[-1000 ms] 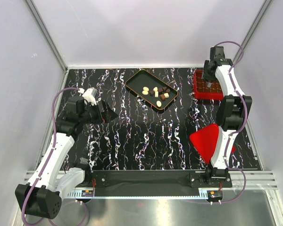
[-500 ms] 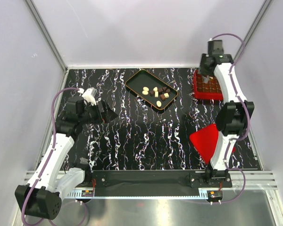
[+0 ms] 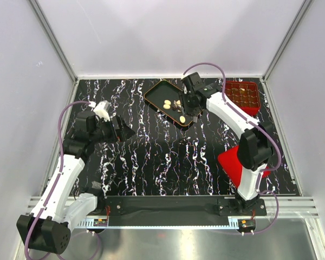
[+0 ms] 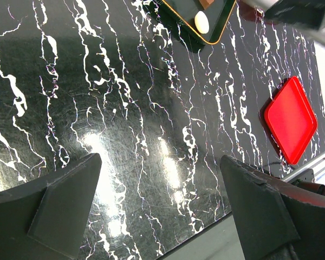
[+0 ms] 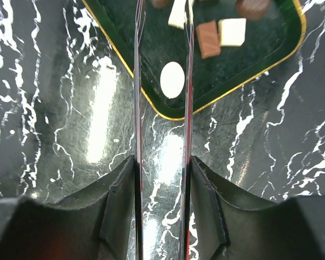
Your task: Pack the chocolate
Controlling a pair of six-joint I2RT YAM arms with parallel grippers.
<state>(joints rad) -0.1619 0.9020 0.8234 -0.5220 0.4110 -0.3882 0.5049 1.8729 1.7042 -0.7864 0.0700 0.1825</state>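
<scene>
Jaws: left gripper (image 4: 160,208) spread wide, nothing between; right gripper (image 3: 187,106) half apart, clamped on nothing (as far as I can see) | Right gripper: hangs over the black tray (image 3: 156,92) | Chocolate (image 5: 172,79): lies in the tray, one white oval piece under the right jaws | Red box (image 3: 242,95): far right corner | Red lid (image 4: 290,119): flat on the table.
</scene>
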